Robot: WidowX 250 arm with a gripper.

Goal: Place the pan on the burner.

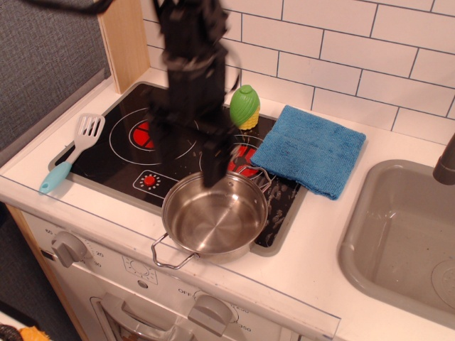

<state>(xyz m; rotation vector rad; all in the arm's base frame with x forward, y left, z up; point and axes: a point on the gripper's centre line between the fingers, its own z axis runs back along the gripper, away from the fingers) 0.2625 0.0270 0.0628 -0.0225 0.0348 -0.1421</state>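
The shiny steel pan point(213, 220) sits on the front right corner of the black cooktop, with one wire handle over the front edge. The burner point(141, 133), a red disc in white rings, is at the left of the glass and partly hidden behind my arm. My gripper point(188, 167) is motion-blurred, low over the cooktop between the burner and the pan's back rim. Its jaws look spread apart with nothing between them.
A second red disc with white scuffs point(242, 158) lies just behind the pan. A blue cloth point(309, 149) covers its right side. A green and yellow toy point(244, 106) stands at the back. A spatula point(71, 153) lies at the left. A sink point(405, 234) is at the right.
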